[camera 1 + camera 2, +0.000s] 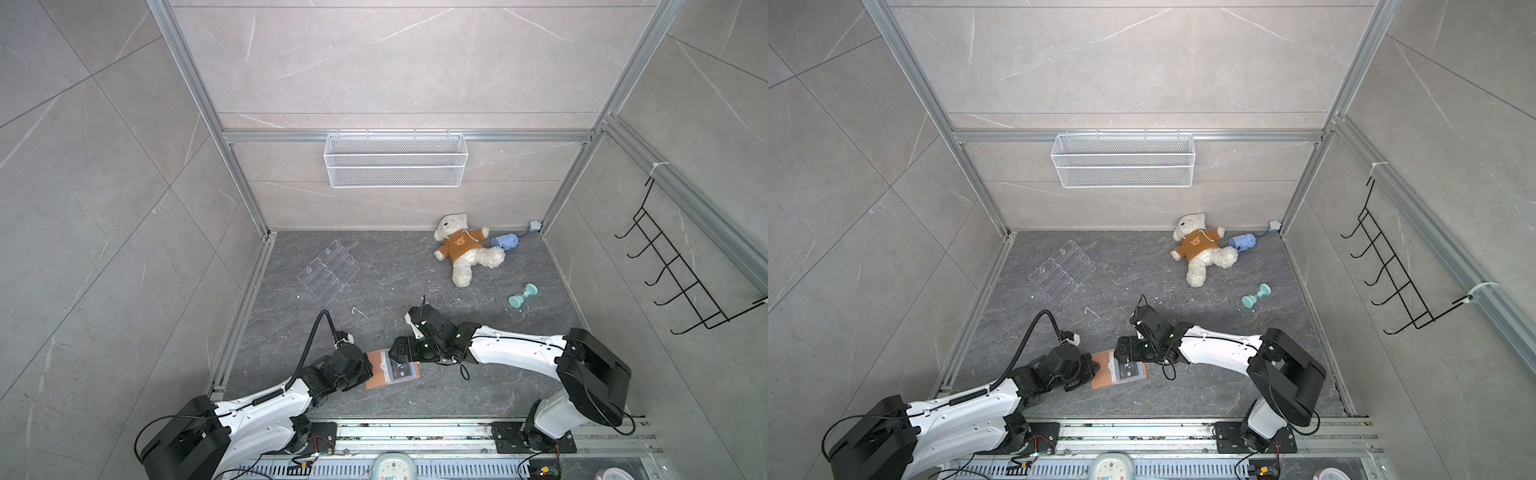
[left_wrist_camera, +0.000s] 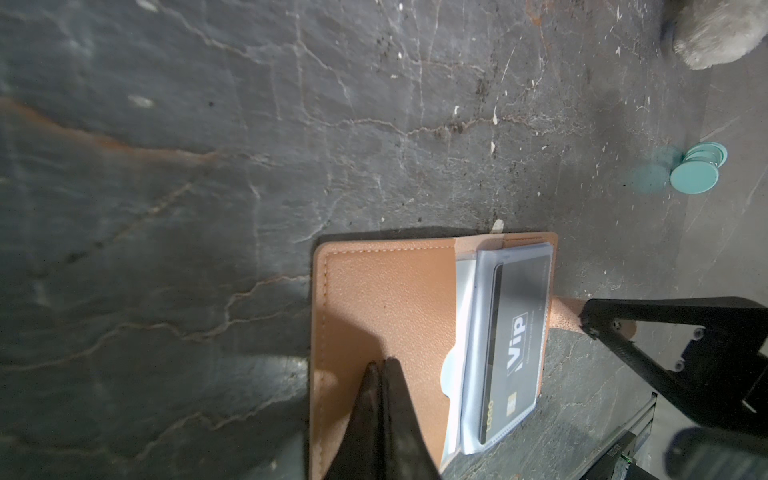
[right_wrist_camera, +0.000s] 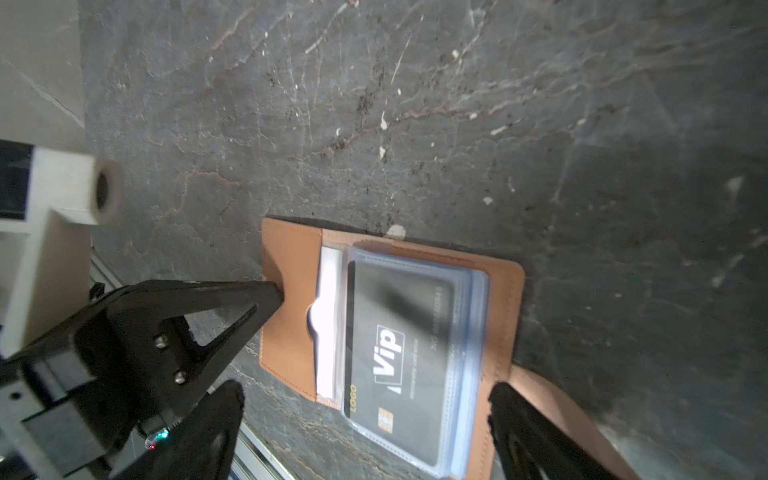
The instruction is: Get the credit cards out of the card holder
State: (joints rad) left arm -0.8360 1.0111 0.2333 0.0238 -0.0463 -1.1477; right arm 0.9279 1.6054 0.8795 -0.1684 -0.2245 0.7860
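The tan card holder lies open on the dark floor near the front, in both top views. A black credit card with white "Vip" lettering sits inside its pale blue sleeves. Whether more cards lie under it is hidden. My left gripper is shut, its tips resting on the bare leather flap. My right gripper stands open just above the sleeves, one finger on each side of the card. One fingertip is over the strap tab.
A clear acrylic tiered rack lies at the back left. A teddy bear, a small blue toy and a teal dumbbell lie at the back right. A wire basket hangs on the back wall.
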